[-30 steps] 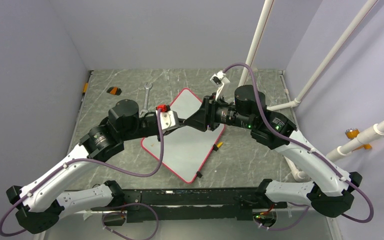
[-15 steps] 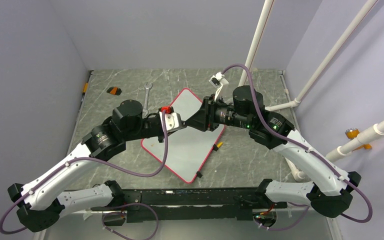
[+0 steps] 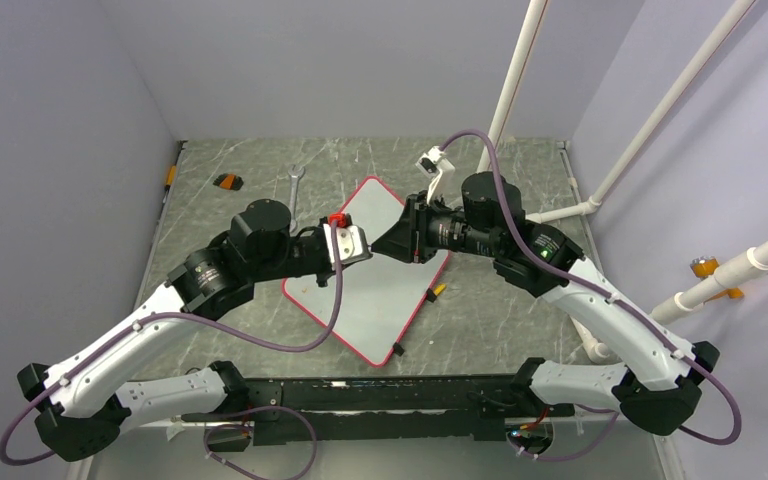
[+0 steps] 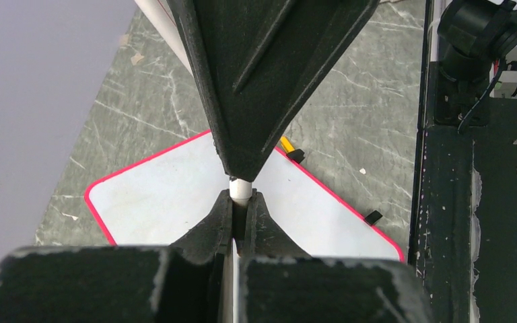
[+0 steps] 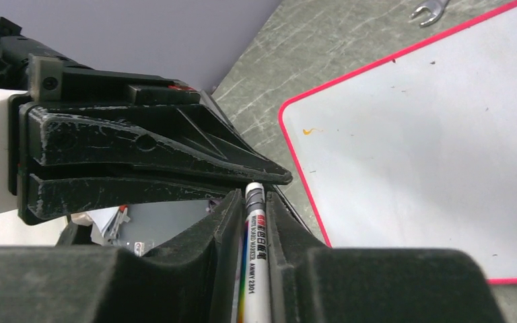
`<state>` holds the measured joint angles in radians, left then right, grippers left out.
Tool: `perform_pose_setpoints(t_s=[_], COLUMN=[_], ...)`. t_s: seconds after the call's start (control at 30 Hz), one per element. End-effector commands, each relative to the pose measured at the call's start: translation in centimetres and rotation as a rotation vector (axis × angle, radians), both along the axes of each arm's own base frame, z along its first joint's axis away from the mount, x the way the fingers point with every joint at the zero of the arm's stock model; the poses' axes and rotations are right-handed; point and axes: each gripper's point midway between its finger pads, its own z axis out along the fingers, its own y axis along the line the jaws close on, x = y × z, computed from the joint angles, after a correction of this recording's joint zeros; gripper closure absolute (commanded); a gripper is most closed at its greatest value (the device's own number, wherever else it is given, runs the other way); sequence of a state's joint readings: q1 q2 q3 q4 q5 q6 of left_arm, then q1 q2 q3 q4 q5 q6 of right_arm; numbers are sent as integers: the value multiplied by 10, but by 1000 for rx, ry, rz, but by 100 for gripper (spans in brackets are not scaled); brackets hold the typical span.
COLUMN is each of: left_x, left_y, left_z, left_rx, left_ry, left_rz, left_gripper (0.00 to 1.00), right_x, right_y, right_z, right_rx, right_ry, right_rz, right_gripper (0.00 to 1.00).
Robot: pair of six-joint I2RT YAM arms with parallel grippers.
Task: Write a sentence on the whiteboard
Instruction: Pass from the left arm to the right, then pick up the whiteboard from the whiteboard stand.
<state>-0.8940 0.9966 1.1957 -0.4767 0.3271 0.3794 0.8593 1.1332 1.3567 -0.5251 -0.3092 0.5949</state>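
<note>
The whiteboard (image 3: pixel 375 300), white with a red-pink frame, lies flat and slanted on the table under both grippers; it also shows in the left wrist view (image 4: pixel 155 195) and the right wrist view (image 5: pixel 437 148). No sentence shows on it, only a tiny orange mark (image 5: pixel 309 130) near one corner. My right gripper (image 5: pixel 254 202) is shut on a white marker (image 5: pixel 257 269) along its barrel. My left gripper (image 4: pixel 242 208) is shut on the marker's white end (image 4: pixel 241 190). The two grippers meet tip to tip above the board (image 3: pixel 375 247).
A wrench (image 3: pixel 293 185) and a small orange-black item (image 3: pixel 227 181) lie at the back left. A small yellow piece (image 3: pixel 439 291) lies by a black clip (image 3: pixel 429 294) at the board's right edge. White pipes (image 3: pixel 660 110) stand at the right.
My left gripper has stayed shut on the marker's end. My right arm has shifted slightly left. The board has not moved.
</note>
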Motion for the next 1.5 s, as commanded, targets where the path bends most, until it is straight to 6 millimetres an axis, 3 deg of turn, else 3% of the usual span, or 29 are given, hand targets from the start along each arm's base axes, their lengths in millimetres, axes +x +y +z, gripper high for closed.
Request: perform_pose_setpoints(t_s=[0.0,0.13,0.33,0.37,0.53,0.63,0.83,0.93,1.0,1.17,1.47], left_x=[-8,-8,-4,-4,-7,-7,14,26,45,74,92], left_y=[-16,-15,-10,-7,13,30,63,71,83,111,127], left_z=[40,41,39,38,36,33,16,4,-3,-45,-88], left_rx=[-101,-103,-89,-80,-76,-93,-70,-71,-88,-18,-99], left_ry=[-85,-89,-81,-76,-61,-68,-10,117,240,454,717], left_rz=[-75,-71,-33,-23,45,109,336,406,510,632,646], left_gripper=[100,100,99,91,27,1,1,1,1,3,27], right_x=[-10,-10,-7,-6,1,5,11,13,14,12,9], right_y=[16,17,13,11,-2,-9,-20,-23,-24,-25,-23], right_z=[0,-5,-7,-7,-6,-4,-1,-3,-3,-5,-11], right_rx=[37,23,12,6,-21,-28,-51,-58,-59,-64,-67], right_ry=[14,23,12,7,-23,-39,-67,-74,-75,-74,-65], right_rz=[88,94,69,58,-12,-46,-98,-115,-120,-117,-92], right_gripper=[83,99,100,100,100,100,100,100,100,100,100])
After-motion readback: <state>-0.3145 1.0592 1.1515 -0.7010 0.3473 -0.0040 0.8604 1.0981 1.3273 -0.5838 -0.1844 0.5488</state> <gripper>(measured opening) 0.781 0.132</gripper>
